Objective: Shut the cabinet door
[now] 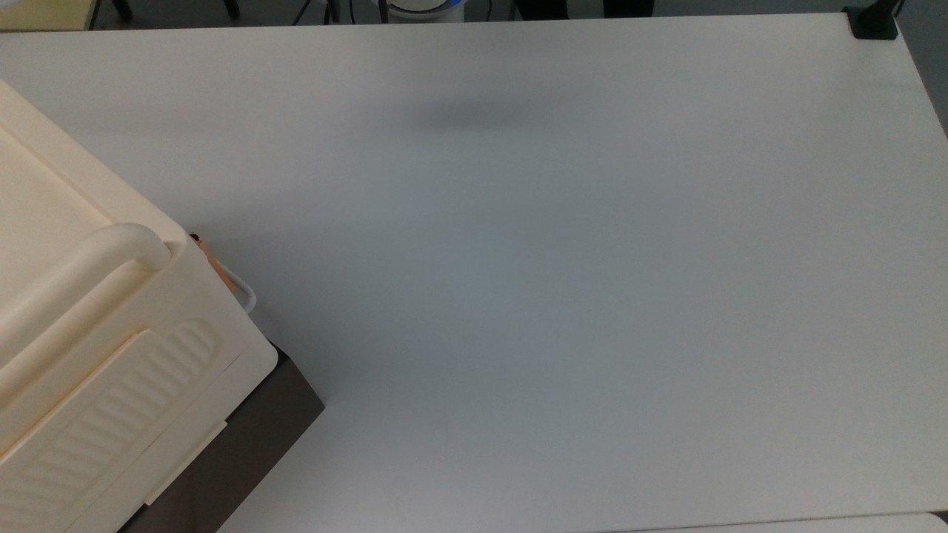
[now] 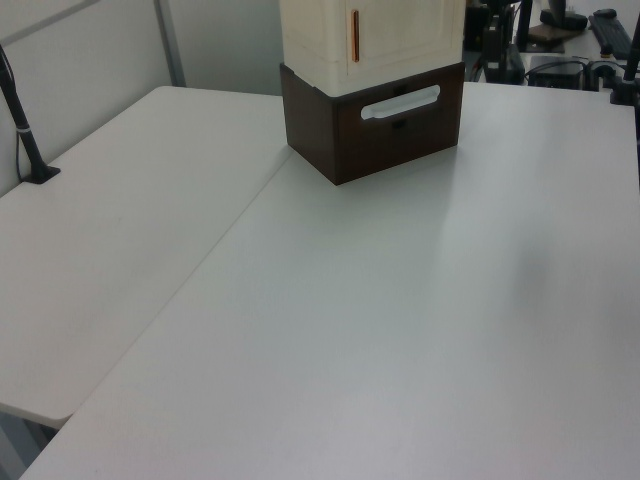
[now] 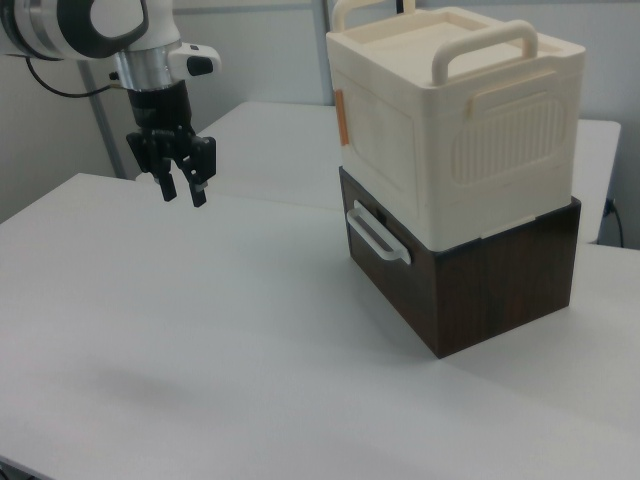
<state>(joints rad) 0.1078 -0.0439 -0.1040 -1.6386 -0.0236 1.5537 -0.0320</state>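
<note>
The cabinet (image 1: 89,318) is a cream-yellow box with a bar handle (image 3: 485,45) and a ribbed side panel (image 3: 510,135). It stands on a dark brown base (image 3: 500,290). The cabinet door (image 3: 385,140) lies flush against the box, with a brown-red strip (image 3: 341,118) along one edge. In the left view the cabinet door (image 2: 405,30) also looks flush. My gripper (image 3: 180,190) hangs above the table at the right view's left. It is well apart from the cabinet and touches nothing.
A white pull handle (image 2: 400,102) sits on the brown base's front. The white table (image 1: 592,296) spreads wide beyond the cabinet, and a second table (image 2: 120,230) adjoins it. A black clamp post (image 2: 25,120) stands at the left view's left edge, and another clamp (image 1: 874,22) at a corner.
</note>
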